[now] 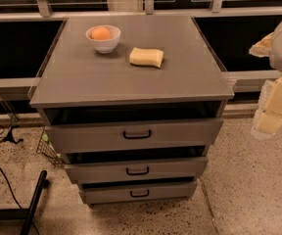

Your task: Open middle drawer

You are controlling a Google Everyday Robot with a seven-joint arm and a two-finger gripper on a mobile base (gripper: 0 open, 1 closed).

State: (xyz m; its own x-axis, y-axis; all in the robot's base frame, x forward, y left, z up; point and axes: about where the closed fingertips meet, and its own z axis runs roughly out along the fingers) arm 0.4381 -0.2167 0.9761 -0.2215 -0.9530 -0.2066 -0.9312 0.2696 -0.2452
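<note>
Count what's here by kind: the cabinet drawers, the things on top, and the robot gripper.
Drawers: 3 (top drawer, middle drawer, bottom drawer)
White bowl: 1
Orange fruit, in the bowl: 1
Yellow sponge: 1
Gripper, at the right edge beside the cabinet: 1
Total: 7

Grey desk [131, 77], three drawers, each standing slightly out. The middle drawer [170, 167] has a black bar handle [137, 171]. On top: white bowl [103, 38] holding an orange [101, 33], yellow sponge [146, 57] beside it. The pincer [273, 112] hangs at the right edge, apart from the desk.
</note>
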